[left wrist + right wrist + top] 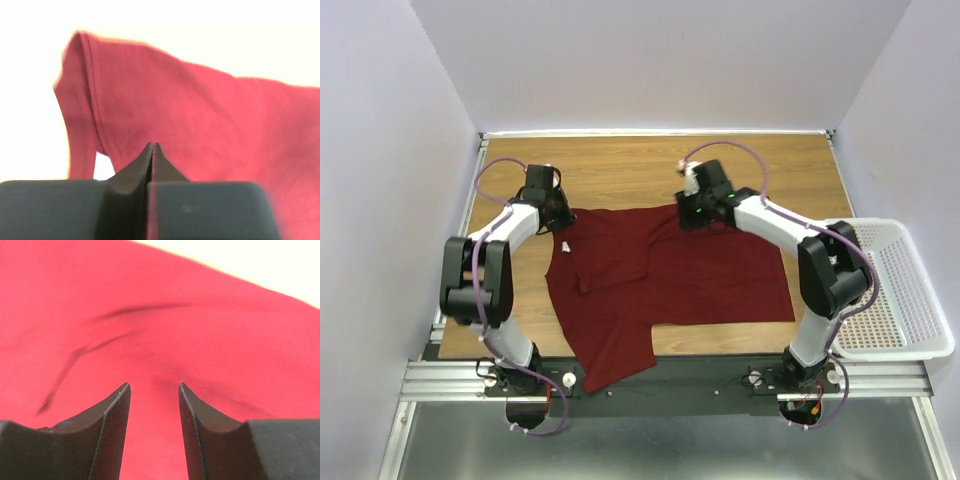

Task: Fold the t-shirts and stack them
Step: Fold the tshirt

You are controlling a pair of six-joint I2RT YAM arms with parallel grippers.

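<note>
Maroon soft t-shirt (700, 280), creased (sleeve folded over), on woodgrain table (620, 165).

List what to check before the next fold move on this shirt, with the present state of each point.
1. Left hand shut: ok. Its fingers meet at the tips.
2. Cloth actually pinched in the left hand: cannot tell. The t-shirt lies just beyond the tips, and the view is blurred.
3. Right hand open and over the t-shirt: ok. The fingers are apart, with red cloth beneath them.
4. T-shirt lying flat: not ok. A flap is folded over on its left side, and there are creases under the right hand.
5. T-shirt wholly on the table: not ok. One part drapes over the near edge.
6. Basket apart from the t-shirt: ok.
</note>
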